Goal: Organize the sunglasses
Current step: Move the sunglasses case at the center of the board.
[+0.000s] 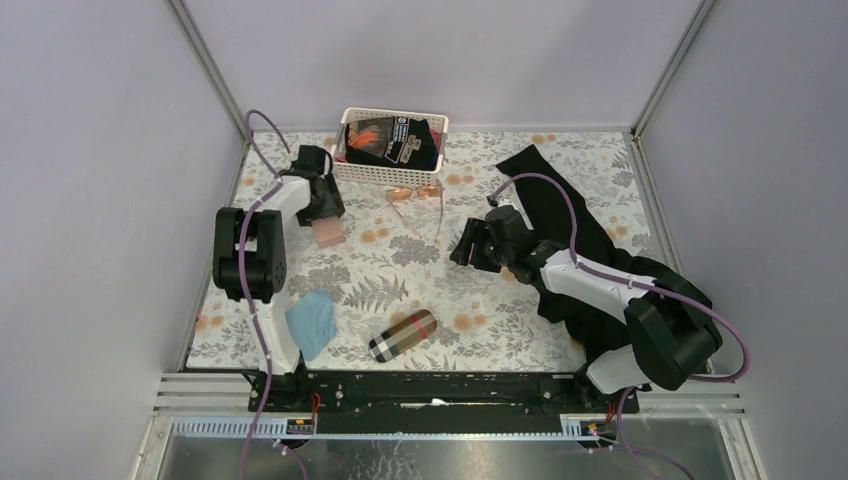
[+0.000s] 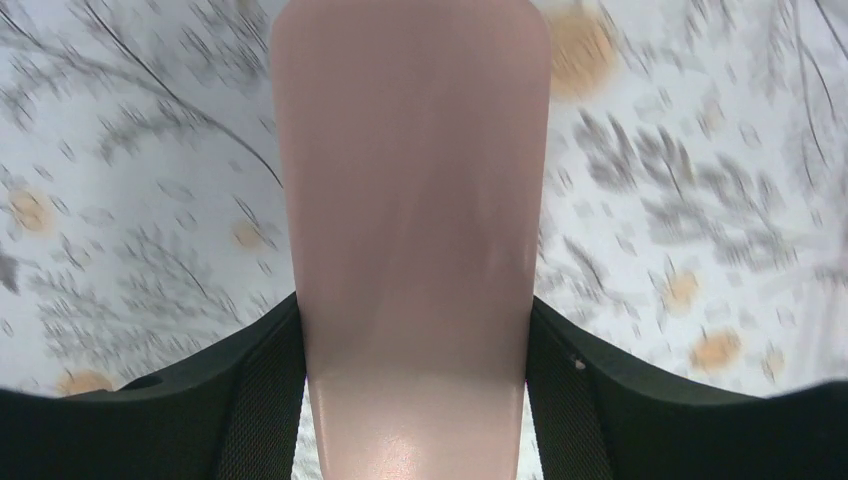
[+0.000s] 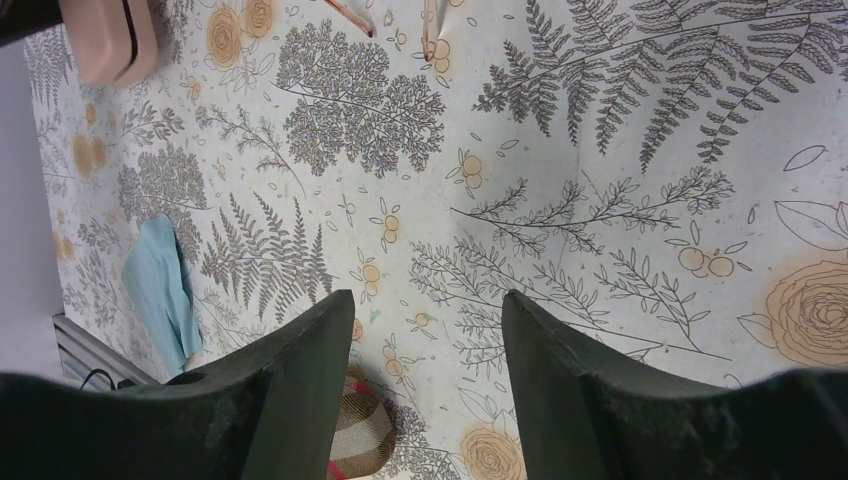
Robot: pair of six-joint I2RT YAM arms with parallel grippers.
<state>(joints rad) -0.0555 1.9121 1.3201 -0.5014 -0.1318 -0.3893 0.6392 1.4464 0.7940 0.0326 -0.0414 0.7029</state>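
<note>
Plainly, the left jaws are clamped on the pink oblong case (image 2: 410, 180). In the left wrist view their black fingers (image 2: 255, 400) press against both long sides of the case, which runs straight out ahead of them over the floral worktop (image 2: 700, 200). From above, the case is held roughly flat near the worktop's left side; whether it touches the surface I cannot tell.

The right jaws are spread, with nothing between them. Their fingers (image 3: 300, 390) hover over bare printed worktop right of centre.

Between the two arms, the wire-framed sunglasses (image 1: 415, 195) with pale orange-pink lenses lie on the worktop just in front of the white basket (image 1: 390, 175). Their temples are unfolded and point toward the near edge. The right wrist view catches only the temple tips at its top edge.

The basket holds dark items with an orange patch; what they are I cannot tell. A plaid case (image 1: 402, 335) lies near the front edge, with a light-blue cloth (image 1: 312, 322) to its left by the left arm's base. A black cloth (image 1: 565, 205) is spread under the right arm.
</note>
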